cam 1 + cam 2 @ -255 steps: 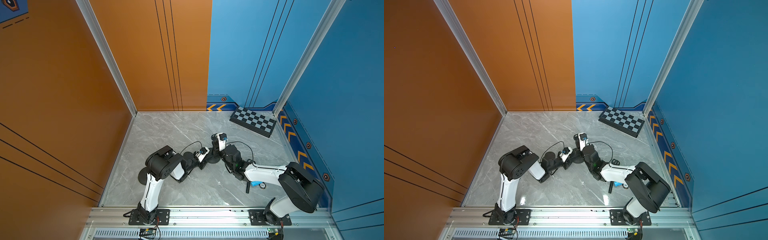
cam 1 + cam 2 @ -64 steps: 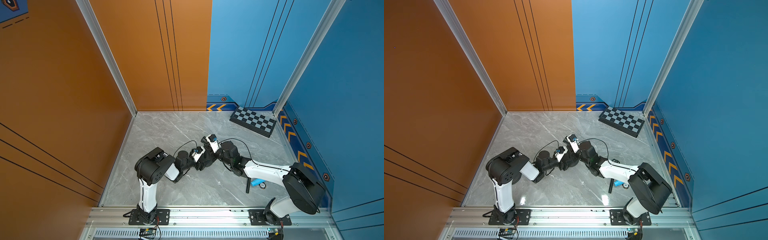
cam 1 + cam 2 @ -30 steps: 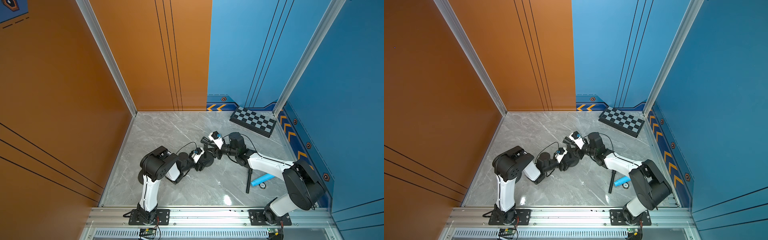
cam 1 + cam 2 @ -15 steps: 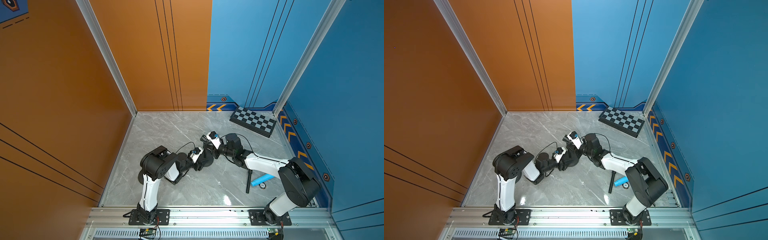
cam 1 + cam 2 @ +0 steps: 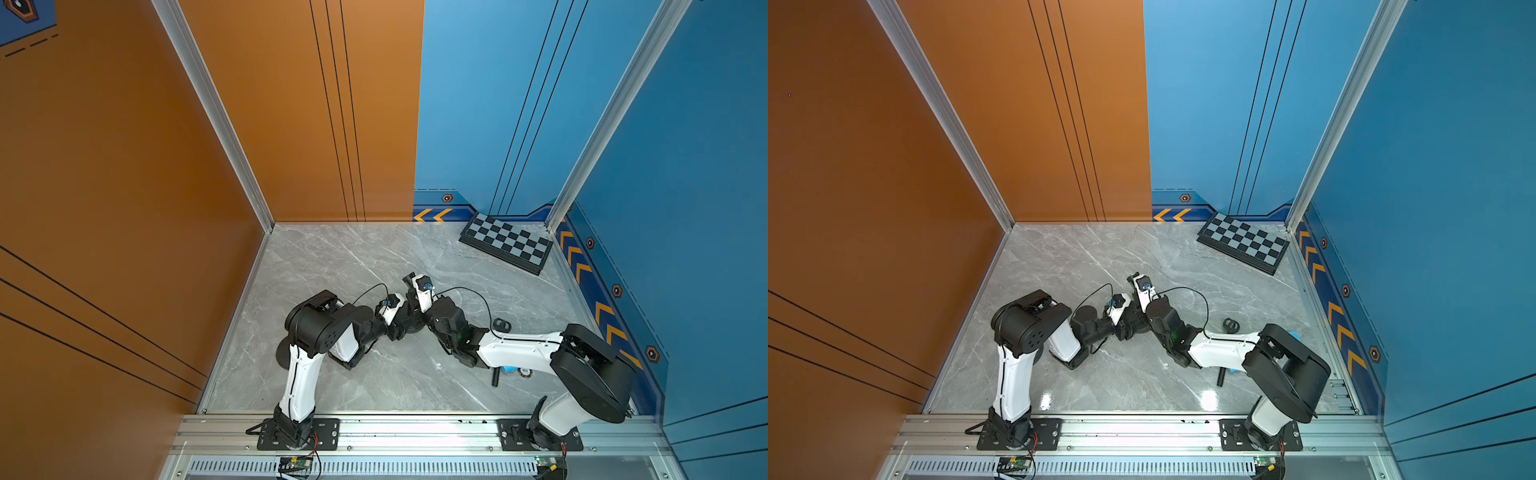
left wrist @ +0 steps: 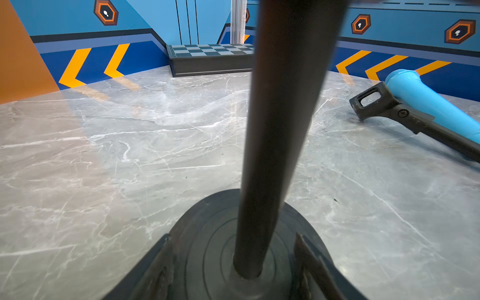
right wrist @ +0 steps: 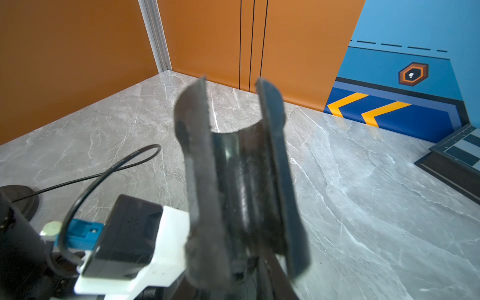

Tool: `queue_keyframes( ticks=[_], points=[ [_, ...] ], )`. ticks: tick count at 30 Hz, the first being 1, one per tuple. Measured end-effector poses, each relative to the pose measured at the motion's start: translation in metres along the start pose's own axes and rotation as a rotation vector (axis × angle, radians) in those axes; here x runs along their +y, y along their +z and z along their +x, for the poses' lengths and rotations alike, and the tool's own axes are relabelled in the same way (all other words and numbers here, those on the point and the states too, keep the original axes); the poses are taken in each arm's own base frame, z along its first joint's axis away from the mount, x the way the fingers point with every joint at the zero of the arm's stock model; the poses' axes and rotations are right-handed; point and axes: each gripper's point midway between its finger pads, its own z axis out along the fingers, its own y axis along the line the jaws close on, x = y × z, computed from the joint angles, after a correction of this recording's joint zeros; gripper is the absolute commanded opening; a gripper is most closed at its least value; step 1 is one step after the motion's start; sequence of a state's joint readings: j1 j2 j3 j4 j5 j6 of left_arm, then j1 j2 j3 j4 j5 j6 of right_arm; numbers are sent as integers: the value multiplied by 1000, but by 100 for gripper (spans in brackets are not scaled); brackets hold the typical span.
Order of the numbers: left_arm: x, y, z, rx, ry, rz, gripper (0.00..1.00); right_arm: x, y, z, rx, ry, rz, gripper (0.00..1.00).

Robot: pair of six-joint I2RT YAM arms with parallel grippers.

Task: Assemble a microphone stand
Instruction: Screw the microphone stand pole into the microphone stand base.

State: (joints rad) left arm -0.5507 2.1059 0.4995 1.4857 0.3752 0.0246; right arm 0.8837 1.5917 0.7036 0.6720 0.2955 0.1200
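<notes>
Grey marble floor [image 5: 353,257], walled in orange and blue. The right gripper [image 7: 232,83] is closed on the black U-shaped holder at the top of the black pole [image 7: 239,181], which rises from the round base [image 6: 207,233]. The left gripper [image 6: 232,236] sets its fingers either side of that base; whether they squeeze it I cannot tell. Both top views show this at lower centre. A blue microphone [image 6: 428,104] lies against a black clip [image 6: 384,104] nearby. A chessboard [image 5: 507,243] sits right of centre.
</notes>
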Motion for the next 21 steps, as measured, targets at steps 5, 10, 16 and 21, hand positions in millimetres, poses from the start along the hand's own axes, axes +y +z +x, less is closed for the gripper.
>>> queue_keyframes(
  ticks=[5, 10, 16, 21],
  points=[
    [0, 0, 0, 0, 1, 0, 74, -4, 8, 12, 94, -26, -140, 50],
    [-1, 0, 0, -3, 2, 3, 74, 3, 12, -7, 117, -42, -337, 52],
    [-1, 0, 0, -4, 3, 5, 74, 7, 9, -19, 123, -72, -481, 46],
    [-2, 0, 0, -6, 3, 13, 74, 7, 11, -13, 146, -124, -495, 16]
  ],
)
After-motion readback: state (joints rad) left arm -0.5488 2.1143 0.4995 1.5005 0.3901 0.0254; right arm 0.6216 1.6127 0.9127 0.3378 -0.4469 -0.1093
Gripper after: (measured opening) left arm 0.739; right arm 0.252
